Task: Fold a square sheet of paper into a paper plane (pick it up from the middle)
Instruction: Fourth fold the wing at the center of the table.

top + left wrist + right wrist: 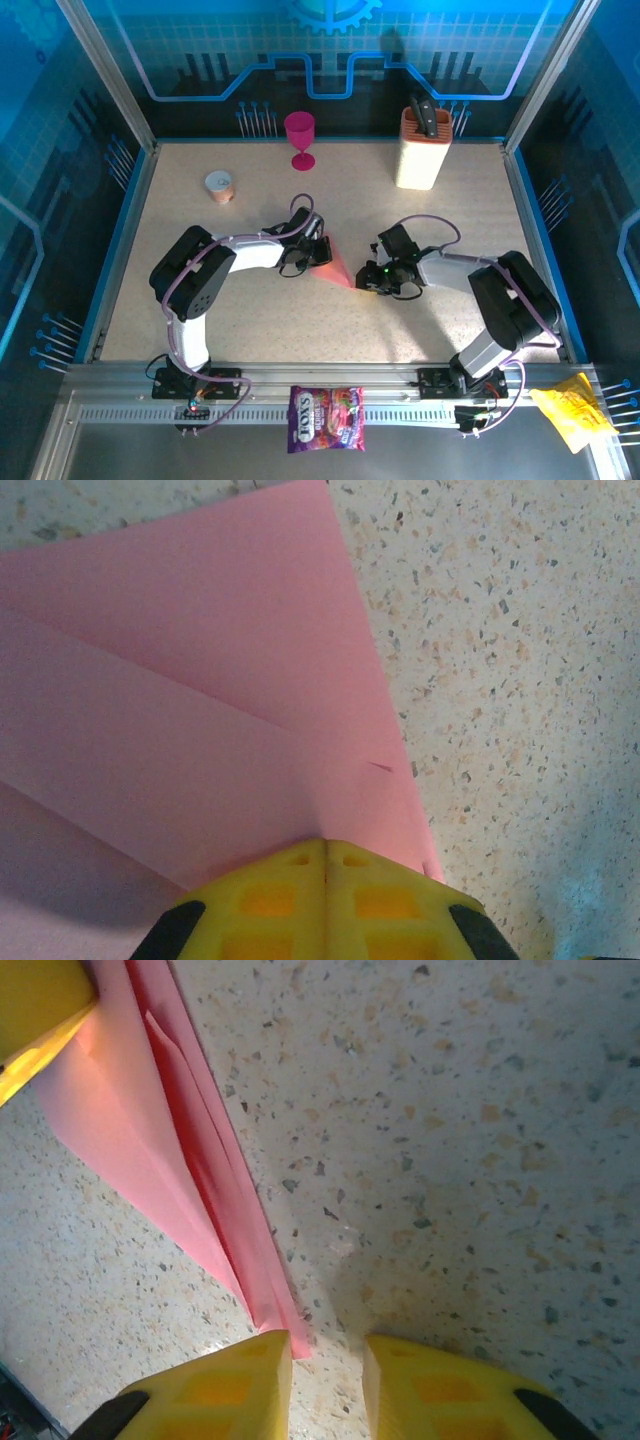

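Note:
The salmon-pink sheet of paper (336, 266) lies on the speckled table between the two arms, folded into a narrow pointed wedge with layered creases. In the left wrist view the paper (200, 700) spreads ahead of my left gripper (325, 845), whose yellow fingers are shut together with their tips resting on its wide end (318, 250). My right gripper (328, 1360) is at the paper's pointed tip (290, 1335) with its jaws a little apart. The tip lies on the table against the inner edge of the left finger (240, 1380), and the jaws are not closed on it.
A magenta goblet (299, 135) and a cream knife block (422, 150) stand at the back. A small cup (219, 185) sits at back left. On the front rail lie a purple candy bag (326, 418) and a yellow wrapper (570, 410).

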You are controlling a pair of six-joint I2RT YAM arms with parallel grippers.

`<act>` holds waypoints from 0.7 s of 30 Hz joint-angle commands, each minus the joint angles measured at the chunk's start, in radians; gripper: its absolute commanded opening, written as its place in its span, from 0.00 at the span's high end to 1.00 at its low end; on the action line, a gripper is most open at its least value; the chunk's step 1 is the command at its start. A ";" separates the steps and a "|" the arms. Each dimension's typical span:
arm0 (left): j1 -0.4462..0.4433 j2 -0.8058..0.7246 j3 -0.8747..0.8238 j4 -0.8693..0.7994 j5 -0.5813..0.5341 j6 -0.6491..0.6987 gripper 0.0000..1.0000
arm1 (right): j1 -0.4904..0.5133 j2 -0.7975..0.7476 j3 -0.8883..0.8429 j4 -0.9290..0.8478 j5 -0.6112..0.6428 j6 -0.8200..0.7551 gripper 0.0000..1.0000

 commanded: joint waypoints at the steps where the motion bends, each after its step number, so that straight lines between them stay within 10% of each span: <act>1: 0.000 0.043 -0.030 -0.042 0.027 0.025 1.00 | 0.057 0.047 0.043 0.084 -0.018 0.011 0.77; 21: 0.001 0.049 -0.048 -0.017 0.039 0.025 1.00 | 0.089 0.065 0.055 0.087 0.022 0.034 0.74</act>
